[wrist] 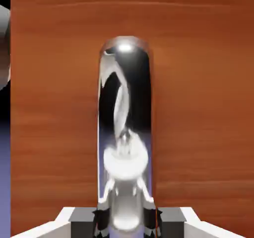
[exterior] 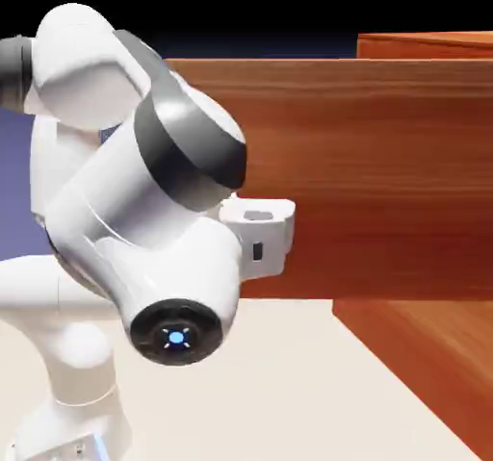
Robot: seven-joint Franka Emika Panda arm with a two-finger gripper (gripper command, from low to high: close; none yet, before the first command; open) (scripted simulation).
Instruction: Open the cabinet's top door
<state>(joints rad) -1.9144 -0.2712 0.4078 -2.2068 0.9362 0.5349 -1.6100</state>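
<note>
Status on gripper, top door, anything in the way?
Gripper shut on handle. Top door swung open. Arm blocks exterior view of grip.

No text, label, brand name or number can be read in either view. The one sign that shows is a lit blue mark, round, with short pale strokes about it, on the dark round cap at the arm's lower joint in the exterior view. A small panel on the arm's base, at the bottom edge on the exterior view's left, bears a few tiny dark marks; they may be symbols, but they are too small to read.
</note>
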